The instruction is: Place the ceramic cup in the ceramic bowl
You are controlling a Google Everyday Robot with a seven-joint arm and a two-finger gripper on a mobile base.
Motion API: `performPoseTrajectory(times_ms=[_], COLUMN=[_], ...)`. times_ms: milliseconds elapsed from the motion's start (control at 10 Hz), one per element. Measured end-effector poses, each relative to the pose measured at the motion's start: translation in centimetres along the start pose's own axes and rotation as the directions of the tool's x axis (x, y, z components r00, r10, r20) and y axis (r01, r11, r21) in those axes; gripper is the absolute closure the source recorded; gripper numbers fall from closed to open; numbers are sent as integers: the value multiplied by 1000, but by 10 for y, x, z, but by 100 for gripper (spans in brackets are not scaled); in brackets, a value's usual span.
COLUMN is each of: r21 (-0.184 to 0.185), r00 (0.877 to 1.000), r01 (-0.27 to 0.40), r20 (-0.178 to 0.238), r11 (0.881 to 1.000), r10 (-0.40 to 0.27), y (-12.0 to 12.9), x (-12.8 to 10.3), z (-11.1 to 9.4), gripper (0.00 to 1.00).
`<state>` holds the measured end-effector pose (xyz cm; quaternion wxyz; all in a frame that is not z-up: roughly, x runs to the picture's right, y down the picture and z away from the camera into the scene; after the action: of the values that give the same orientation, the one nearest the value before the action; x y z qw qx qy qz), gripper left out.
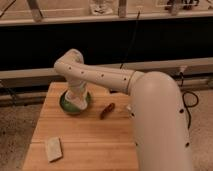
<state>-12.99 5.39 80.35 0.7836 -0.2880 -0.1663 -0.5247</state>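
Note:
The green ceramic bowl (68, 105) sits at the back left of the wooden table (90, 140). My arm reaches from the right and bends down over the bowl, so my gripper (76, 99) hangs right above or inside it. The ceramic cup is hidden; I cannot tell whether it is in the gripper or in the bowl.
A brown elongated object (107, 110) lies on the table right of the bowl. A pale flat rectangular block (53, 149) lies near the front left corner. A dark counter and rail run behind the table.

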Motion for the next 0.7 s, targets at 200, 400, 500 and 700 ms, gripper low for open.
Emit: performPoseTrajectory(times_ms=[200,400,500,700], r21=[4,8,11,16], r00=[1000,999,999,999], r01=[13,34,36,45], r20=[8,24,26,30], r11=[1000,999,999,999], r10=[-13,-34,-36,-45], y=[-9,-20,-22,-27], x=[7,9,13,17], z=[6,11,13,16], gripper=[99,84,73,51])
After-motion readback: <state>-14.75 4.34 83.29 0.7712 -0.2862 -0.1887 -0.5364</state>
